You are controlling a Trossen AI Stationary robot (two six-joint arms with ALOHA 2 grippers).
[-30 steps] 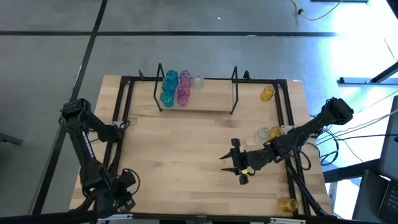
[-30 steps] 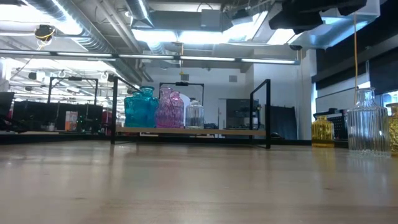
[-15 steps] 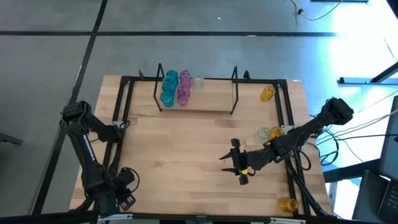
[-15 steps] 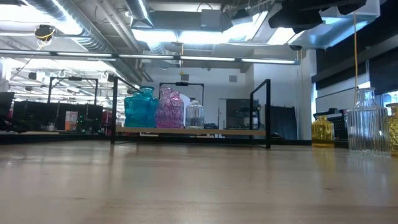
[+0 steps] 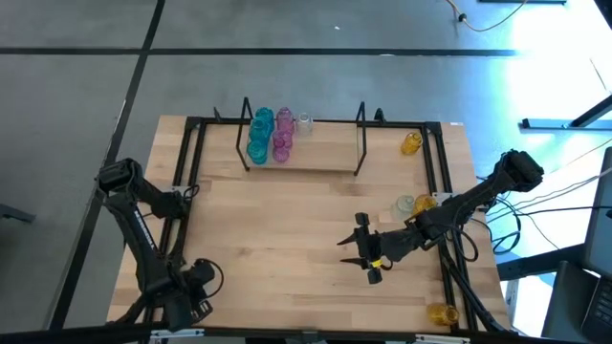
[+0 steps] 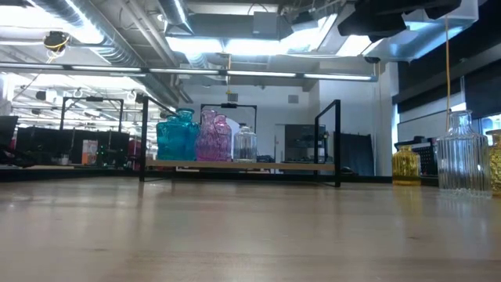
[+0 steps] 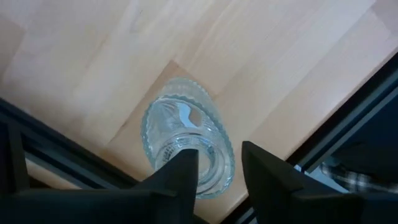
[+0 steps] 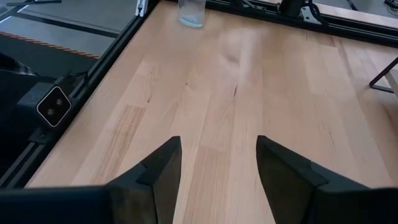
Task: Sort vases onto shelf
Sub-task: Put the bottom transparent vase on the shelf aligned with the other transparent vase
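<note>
Pick-up step: left gripper [image 7: 214, 171] at lower left of high view, fingers narrowly apart above a clear ribbed vase [image 7: 186, 143] w/o visible clamp; next needs closing, then lift toward shelf [image 5: 316, 153] top centre; right gripper [image 8: 217, 168] part open, empty, mid-table.

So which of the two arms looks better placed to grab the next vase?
Probably the left. The left gripper hangs right over a clear vase at the table's near left corner, one finger over its mouth. The right gripper is open over bare wood mid-table, with no vase between its fingers.
</note>
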